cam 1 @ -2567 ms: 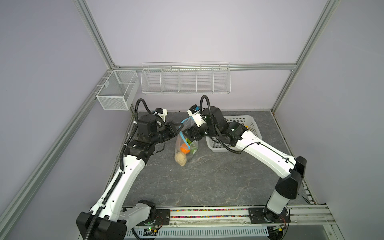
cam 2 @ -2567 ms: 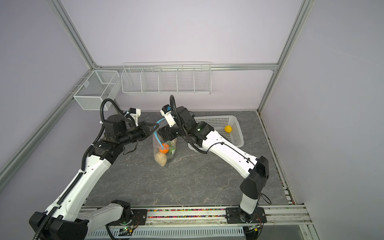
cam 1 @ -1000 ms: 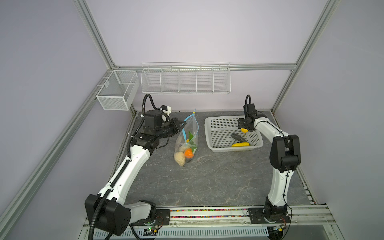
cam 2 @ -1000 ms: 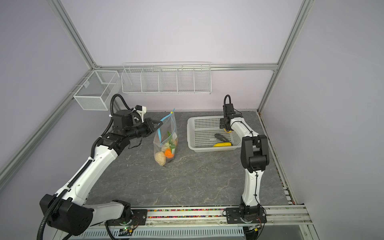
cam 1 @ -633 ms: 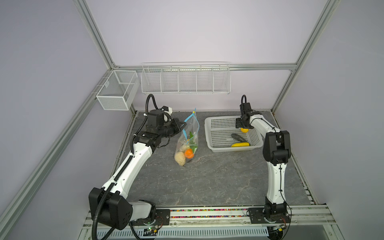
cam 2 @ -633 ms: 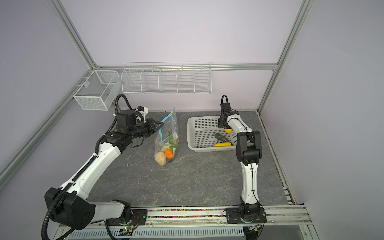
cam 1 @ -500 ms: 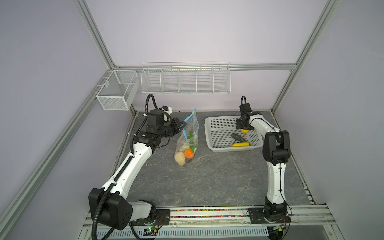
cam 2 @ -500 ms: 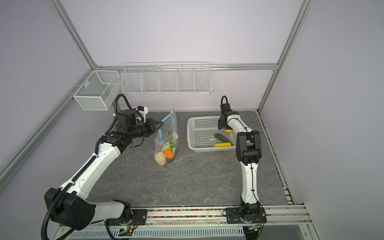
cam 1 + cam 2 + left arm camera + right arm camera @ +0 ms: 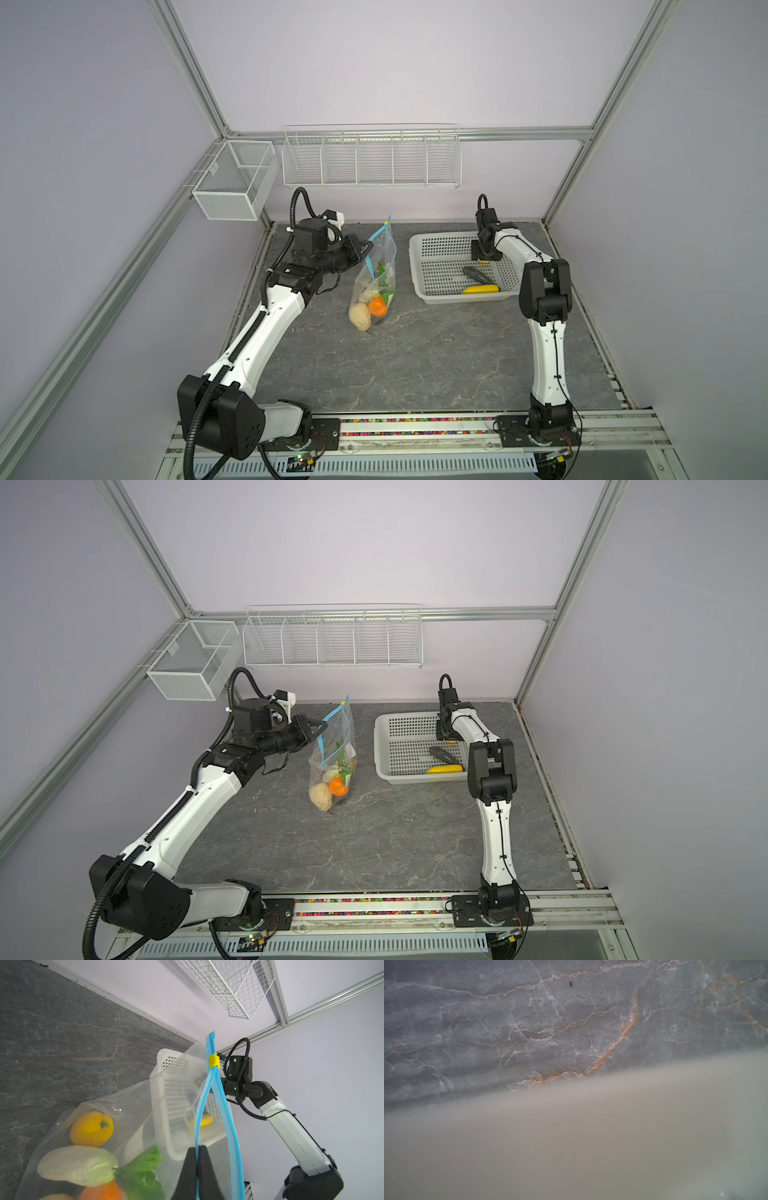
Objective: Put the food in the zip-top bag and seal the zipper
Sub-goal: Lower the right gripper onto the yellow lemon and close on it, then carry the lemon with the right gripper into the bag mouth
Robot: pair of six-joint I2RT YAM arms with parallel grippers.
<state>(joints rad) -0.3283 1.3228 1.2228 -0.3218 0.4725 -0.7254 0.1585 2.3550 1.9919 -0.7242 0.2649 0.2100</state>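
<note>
1. Left of the middle in both top views, the left gripper (image 9: 365, 250) pinches tight on the zipper (image 9: 211, 1045), the blue strip of the zip-top bag (image 9: 384, 259).
2. The bag hangs from that pinch with its mouth partly apart. Its bottom sits on the gray table (image 9: 415, 353).
3. A yellow slider (image 9: 214, 1060) sits near the strip's high end.
4. Food inside: an orange (image 9: 378, 306), a beige ball (image 9: 360, 316), a white piece (image 9: 76, 1164) and green leaves (image 9: 143, 1169).
5. Right of the middle, the right gripper (image 9: 482, 254) reaches down into the white basket (image 9: 440, 270), over a small yellow bit (image 9: 483, 261). I cannot tell if it is open or closed.
6. A dark piece (image 9: 476, 274) and a long yellow piece (image 9: 481, 289) lie in the basket too.
</note>
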